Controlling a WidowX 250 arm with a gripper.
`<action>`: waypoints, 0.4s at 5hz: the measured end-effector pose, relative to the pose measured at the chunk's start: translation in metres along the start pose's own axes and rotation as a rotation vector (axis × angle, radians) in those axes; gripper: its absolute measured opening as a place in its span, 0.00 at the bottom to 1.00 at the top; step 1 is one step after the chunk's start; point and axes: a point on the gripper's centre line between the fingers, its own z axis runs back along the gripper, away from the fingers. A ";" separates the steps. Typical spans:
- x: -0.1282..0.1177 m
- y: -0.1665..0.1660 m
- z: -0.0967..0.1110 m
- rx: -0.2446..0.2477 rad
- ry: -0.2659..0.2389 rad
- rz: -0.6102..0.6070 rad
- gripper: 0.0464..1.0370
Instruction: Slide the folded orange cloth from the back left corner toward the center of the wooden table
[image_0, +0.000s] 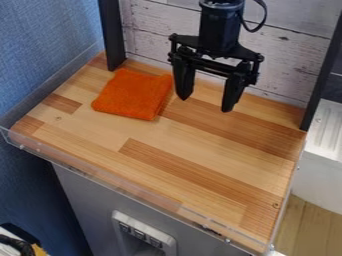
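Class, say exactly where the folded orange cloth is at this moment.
In the camera view, the orange cloth lies toward the back left of the wooden tabletop, just left of the open gripper as pictured.

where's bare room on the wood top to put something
Bare wood top between the orange cloth and the clear front lip, and rightward to the right black post. Crowded at the back: cloth left, open pincer hanging nearby.
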 end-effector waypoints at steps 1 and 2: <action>0.002 0.010 -0.005 -0.002 0.013 0.037 0.96; 0.010 0.037 -0.007 -0.010 -0.016 0.124 0.96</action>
